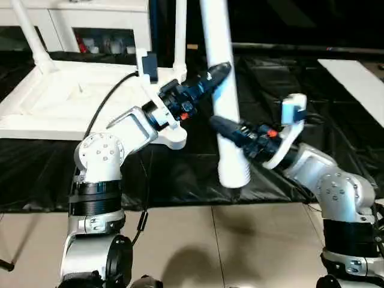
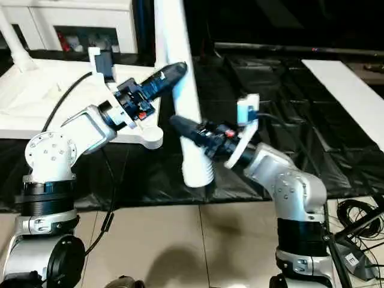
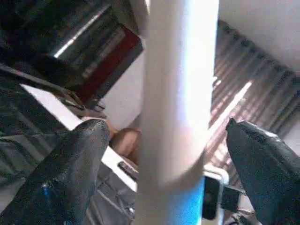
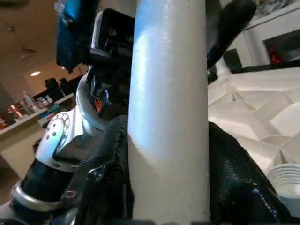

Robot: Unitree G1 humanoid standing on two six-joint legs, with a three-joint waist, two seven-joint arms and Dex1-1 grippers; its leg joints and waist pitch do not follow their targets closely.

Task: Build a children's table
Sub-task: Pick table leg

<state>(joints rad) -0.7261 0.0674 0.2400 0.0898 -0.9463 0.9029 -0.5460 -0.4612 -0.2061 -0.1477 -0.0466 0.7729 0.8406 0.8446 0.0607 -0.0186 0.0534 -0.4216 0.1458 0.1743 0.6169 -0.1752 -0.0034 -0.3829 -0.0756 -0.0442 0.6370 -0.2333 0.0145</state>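
Both my grippers flank the upright leg: right gripper clamps it, left gripper gapes wide.

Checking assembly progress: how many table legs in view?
3. One leg upright in the right gripper, near the open left gripper. Two stand in the tabletop: far-left leg, far-right leg. More may be hidden.

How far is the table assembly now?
Done: two legs stand in the upturned tabletop. In hand: the right gripper clamps another leg upright; the left gripper stands open around it. Left: seating it in the near corner socket.
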